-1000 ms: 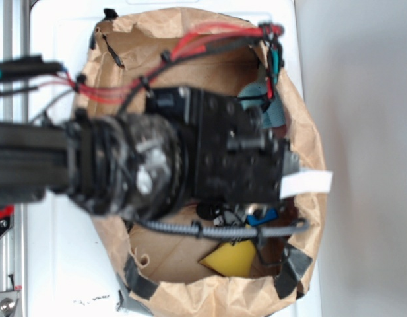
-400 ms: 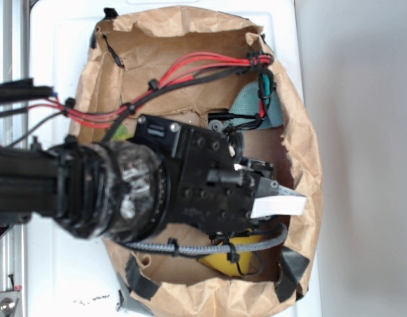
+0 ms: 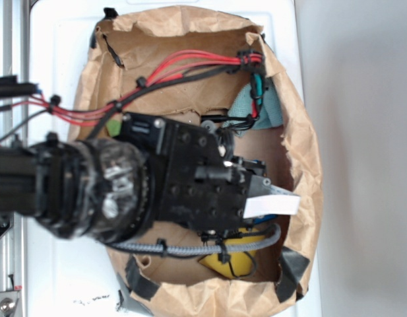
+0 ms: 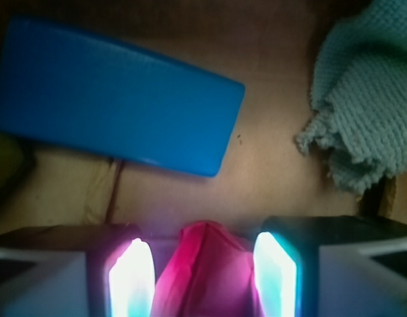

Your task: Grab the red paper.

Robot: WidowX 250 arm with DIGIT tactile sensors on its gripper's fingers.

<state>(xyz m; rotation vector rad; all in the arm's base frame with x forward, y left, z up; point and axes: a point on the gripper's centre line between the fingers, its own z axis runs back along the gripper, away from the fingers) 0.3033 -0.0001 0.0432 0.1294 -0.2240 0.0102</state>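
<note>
In the wrist view the red paper (image 4: 206,271), a crumpled bright red wad, sits between my two fingers at the bottom of the frame. My gripper (image 4: 203,243) has closed on the paper, with one glowing pad (image 4: 132,277) left of the wad and one pad (image 4: 274,271) right of it. Both pads are against the paper. In the exterior view the arm's black wrist (image 3: 203,181) reaches down into the brown paper bag (image 3: 302,139) and hides the red paper and the fingers.
A blue block (image 4: 117,105) lies on the bag floor just beyond the fingers. A teal knitted cloth (image 4: 361,99) lies at the far right and also shows in the exterior view (image 3: 274,109). A yellow object (image 3: 241,261) lies near the bag's lower rim. Red wires (image 3: 183,69) cross the bag.
The arm has swung lower in the exterior view and gone deeper into the bag. The wrist now covers the blue block that showed earlier.
</note>
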